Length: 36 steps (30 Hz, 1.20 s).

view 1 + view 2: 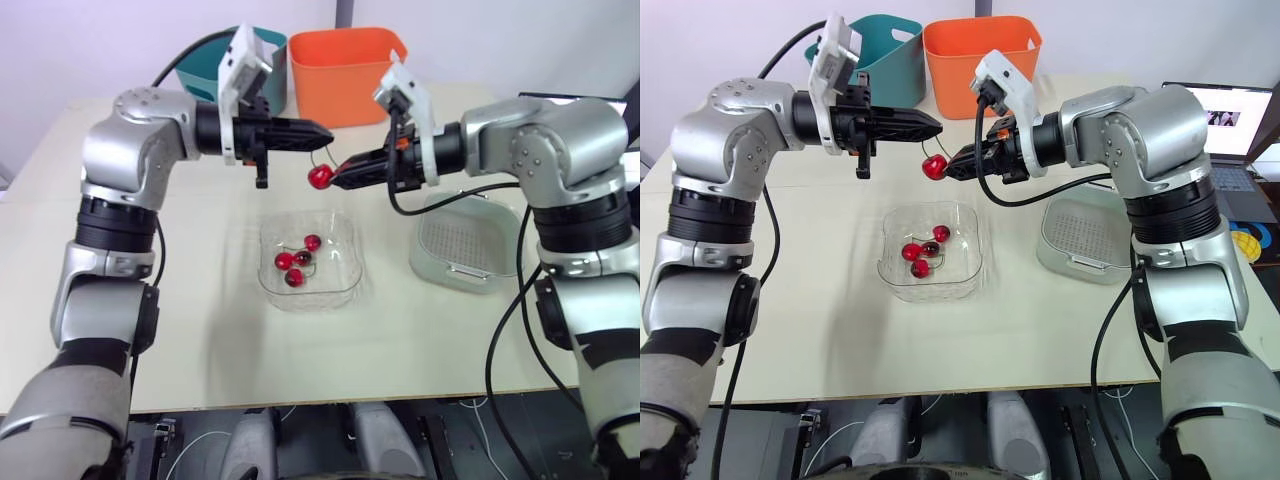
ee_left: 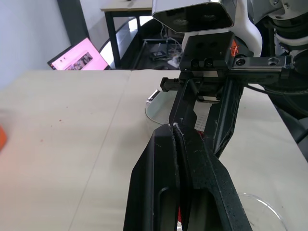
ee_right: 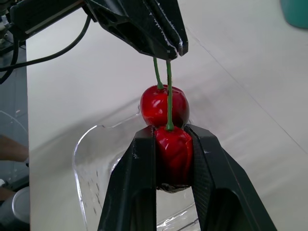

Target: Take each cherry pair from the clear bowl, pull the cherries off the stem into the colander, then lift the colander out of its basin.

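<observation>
A cherry pair (image 1: 320, 176) hangs in the air above the clear bowl (image 1: 345, 262). My left gripper (image 1: 326, 135) is shut on the top of the green stems (image 3: 162, 77). My right gripper (image 1: 338, 177) comes in from the right and is shut on one cherry (image 3: 173, 150); the other cherry (image 3: 155, 105) hangs free just behind it. Several more cherries (image 1: 297, 262) lie in the bowl. The white colander (image 1: 465, 240) sits in its basin to the bowl's right, below my right arm.
An orange bin (image 1: 342, 72) and a teal bin (image 1: 262, 62) stand at the table's back edge. A laptop (image 1: 1225, 115) sits at the far right. The table's front edge (image 1: 330, 400) runs below the bowl.
</observation>
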Motion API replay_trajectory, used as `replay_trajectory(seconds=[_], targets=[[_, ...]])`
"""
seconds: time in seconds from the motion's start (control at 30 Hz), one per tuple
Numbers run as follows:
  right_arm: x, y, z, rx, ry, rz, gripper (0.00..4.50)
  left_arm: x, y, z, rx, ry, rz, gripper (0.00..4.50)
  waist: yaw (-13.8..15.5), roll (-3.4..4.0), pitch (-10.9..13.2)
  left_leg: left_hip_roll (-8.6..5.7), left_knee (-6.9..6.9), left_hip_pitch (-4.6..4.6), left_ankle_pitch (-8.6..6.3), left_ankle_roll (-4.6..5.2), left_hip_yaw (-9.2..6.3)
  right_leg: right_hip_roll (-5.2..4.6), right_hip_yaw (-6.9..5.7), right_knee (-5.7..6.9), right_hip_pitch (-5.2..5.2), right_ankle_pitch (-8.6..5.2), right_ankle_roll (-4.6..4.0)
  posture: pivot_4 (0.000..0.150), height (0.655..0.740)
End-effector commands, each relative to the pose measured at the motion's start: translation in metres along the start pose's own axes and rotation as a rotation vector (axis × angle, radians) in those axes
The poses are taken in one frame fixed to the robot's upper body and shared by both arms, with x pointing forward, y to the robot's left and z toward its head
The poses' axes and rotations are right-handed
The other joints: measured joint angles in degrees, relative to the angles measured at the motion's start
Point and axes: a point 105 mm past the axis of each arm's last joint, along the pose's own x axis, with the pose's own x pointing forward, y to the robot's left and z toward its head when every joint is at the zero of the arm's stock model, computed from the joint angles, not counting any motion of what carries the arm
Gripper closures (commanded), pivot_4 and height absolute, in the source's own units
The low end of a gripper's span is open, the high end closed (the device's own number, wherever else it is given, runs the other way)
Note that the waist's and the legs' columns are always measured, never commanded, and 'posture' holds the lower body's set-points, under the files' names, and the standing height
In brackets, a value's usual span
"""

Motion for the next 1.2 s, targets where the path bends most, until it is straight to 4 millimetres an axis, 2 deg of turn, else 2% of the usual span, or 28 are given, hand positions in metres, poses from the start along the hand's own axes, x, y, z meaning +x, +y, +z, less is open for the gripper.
replay_trajectory(seconds=[0.03, 0.37, 0.53, 0.63, 0.73, 0.8, 0.9, 1.03, 1.2], targets=[[-0.005, 0.006, 0.005, -0.059, 0.0, 0.013, 3.88, -0.007, 0.003, 0.026, 0.056, -0.088, 0.022, 4.5, 0.0, 0.0, 0.0, 0.0, 0.0, 0.0, 0.0, 0.0, 0.0, 0.0, 0.0, 0.0, 0.0, 0.0, 0.0, 0.15, 0.74], [-0.008, 0.004, -0.026, -0.042, 0.095, 0.018, 3.88, -0.015, 0.011, 0.036, 0.066, -0.119, 0.048, 4.5, 0.0, -0.01, 0.0, -0.01, 0.01, 0.0, 0.0, 0.0, 0.0, 0.0, 0.0, 0.0, 0.0, -0.01, 0.01, 0.15, 0.74], [-0.015, 0.0, -0.026, -0.039, 0.083, -0.009, 3.88, -0.015, 0.01, 0.03, 0.064, -0.102, 0.044, 4.5, 0.0, -0.01, 0.0, 0.0, 0.01, 0.01, 0.0, 0.0, 0.0, 0.0, 0.0, 0.0, 0.01, -0.01, 0.02, 0.15, 0.74], [-0.031, -0.007, -0.018, -0.023, 0.039, -0.054, 3.88, -0.016, 0.009, 0.022, 0.064, -0.071, 0.05, 4.5, 0.0, 0.0, 0.0, 0.0, 0.01, 0.01, 0.0, 0.0, 0.0, 0.0, 0.0, 0.01, 0.01, -0.01, 0.02, 0.15, 0.74], [-0.059, -0.023, -0.022, -0.011, 0.02, -0.163, 3.88, -0.017, 0.011, 0.009, 0.063, -0.032, 0.071, 4.5, 0.2, -0.01, 0.0, -0.01, 0.01, 0.0, 0.0, 0.0, 0.0, -0.01, 0.0, 0.0, 0.01, 0.0, 0.01, 0.15, 0.74], [-0.087, -0.041, -0.04, 0.023, 0.042, -0.284, 3.88, -0.018, 0.011, 0.0, 0.055, -0.014, 0.081, 4.5, 0.5, -0.01, 0.0, -0.02, 0.02, 0.0, 0.0, 0.0, 0.0, -0.02, 0.0, -0.03, 0.03, -0.01, 0.02, 0.15, 0.74], [-0.113, -0.053, -0.066, 0.044, 0.098, -0.385, 3.88, -0.018, 0.011, -0.007, 0.047, -0.002, 0.086, 4.5, 1.3, -0.02, 0.0, -0.03, 0.04, 0.0, 0.0, 0.0, 0.02, -0.04, 0.0, -0.09, 0.08, -0.03, 0.05, 0.15, 0.74], [-0.131, -0.061, -0.094, 0.066, 0.157, -0.462, 3.88, -0.017, 0.011, -0.013, 0.044, 0.01, 0.084, 4.5, 1.1, -0.01, 0.0, -0.03, 0.01, 0.06, 0.0, 0.0, 0.13, -0.02, 0.09, -0.06, 0.06, -0.04, 0.07, 0.15, 0.74], [-0.136, -0.068, -0.115, 0.062, 0.205, -0.512, 3.88, -0.015, 0.011, -0.017, 0.043, 0.022, 0.071, 4.5, 0.7, -0.01, 0.0, -0.02, 0.02, 0.09, 0.0, 0.0, 0.14, 0.0, 0.12, -0.03, 0.06, -0.04, 0.08, 0.15, 0.74]])
